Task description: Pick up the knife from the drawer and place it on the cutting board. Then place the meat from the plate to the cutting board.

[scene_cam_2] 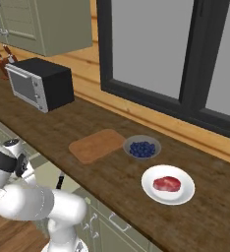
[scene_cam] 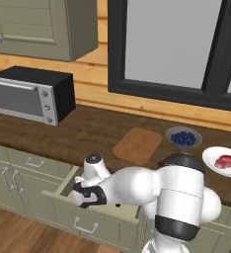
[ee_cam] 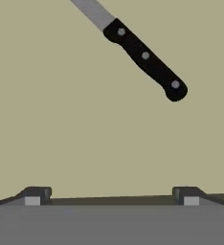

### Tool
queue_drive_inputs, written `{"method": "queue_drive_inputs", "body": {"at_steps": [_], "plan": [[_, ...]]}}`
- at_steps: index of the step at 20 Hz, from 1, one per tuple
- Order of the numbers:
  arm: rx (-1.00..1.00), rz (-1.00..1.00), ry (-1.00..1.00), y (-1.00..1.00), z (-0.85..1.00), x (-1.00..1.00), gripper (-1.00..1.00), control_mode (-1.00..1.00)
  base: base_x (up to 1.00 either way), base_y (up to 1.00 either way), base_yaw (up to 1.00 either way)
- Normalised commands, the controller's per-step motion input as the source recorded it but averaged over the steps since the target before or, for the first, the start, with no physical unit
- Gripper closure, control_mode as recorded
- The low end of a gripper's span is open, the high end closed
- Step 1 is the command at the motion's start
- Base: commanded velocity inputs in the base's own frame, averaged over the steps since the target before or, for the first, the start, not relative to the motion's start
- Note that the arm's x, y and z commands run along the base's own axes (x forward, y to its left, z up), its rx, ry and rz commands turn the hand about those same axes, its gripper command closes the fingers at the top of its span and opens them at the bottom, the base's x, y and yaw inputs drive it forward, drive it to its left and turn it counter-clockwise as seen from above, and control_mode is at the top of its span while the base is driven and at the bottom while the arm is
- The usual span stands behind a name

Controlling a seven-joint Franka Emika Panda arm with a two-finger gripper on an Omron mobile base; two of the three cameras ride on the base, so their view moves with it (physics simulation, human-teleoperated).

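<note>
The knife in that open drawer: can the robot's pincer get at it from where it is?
Probably yes: the knife lies bare on the drawer floor, nothing between it and the open pincer above.

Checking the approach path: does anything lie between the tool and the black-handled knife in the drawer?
Nothing. In the hand view, only bare pale olive drawer floor separates the open tool from the silver-bladed, black-handled knife.
</note>
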Motion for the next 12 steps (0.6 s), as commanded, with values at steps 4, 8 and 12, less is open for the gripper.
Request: {"method": "queue_drive_inputs", "body": {"at_steps": [4,8,12], "plan": [[-0.15,0.01,0.14,0.82,-0.85,-0.11,-1.00,-1.00,0.00,0.00,0.00],[-0.08,0.05,0.12,1.00,-0.49,-0.76,-1.00,-1.00,0.00,0.00,0.00],[-0.01,0.09,0.19,1.00,-0.03,-0.92,-1.00,-1.00,0.00,0.00,0.00]]}}
